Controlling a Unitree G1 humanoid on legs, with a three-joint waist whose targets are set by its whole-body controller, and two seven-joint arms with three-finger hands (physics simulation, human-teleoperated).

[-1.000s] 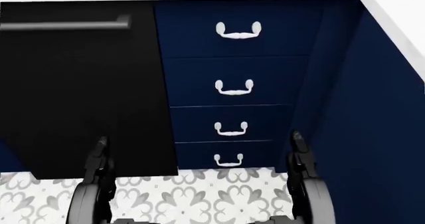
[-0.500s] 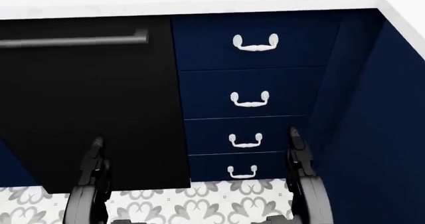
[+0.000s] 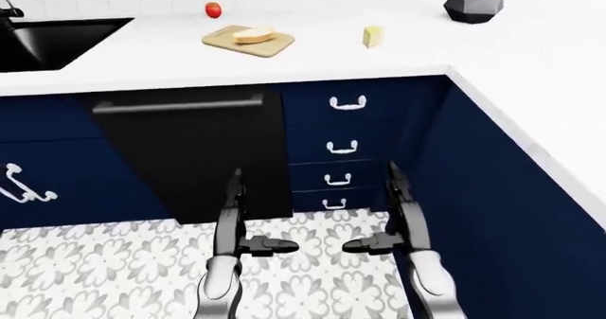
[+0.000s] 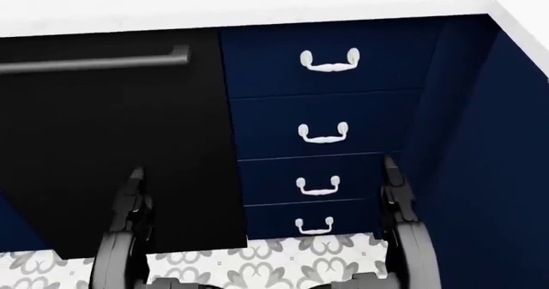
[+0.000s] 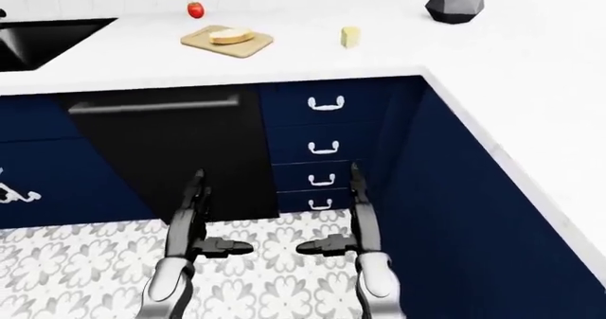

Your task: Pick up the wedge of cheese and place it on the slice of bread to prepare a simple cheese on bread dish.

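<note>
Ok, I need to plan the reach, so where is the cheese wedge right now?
The cheese wedge stands on the white counter, upper middle of the left-eye view, right of the cutting board holding the bread slice, left of the dark faceted pot.

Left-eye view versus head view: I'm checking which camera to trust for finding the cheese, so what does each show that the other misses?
Only the left-eye view shows the cheese wedge, the bread slice on its cutting board, the red fruit, sink and dark planter. The head view adds nothing of its own. Both show the drawer handles, black appliance door, patterned floor, left hand and right hand.
</note>
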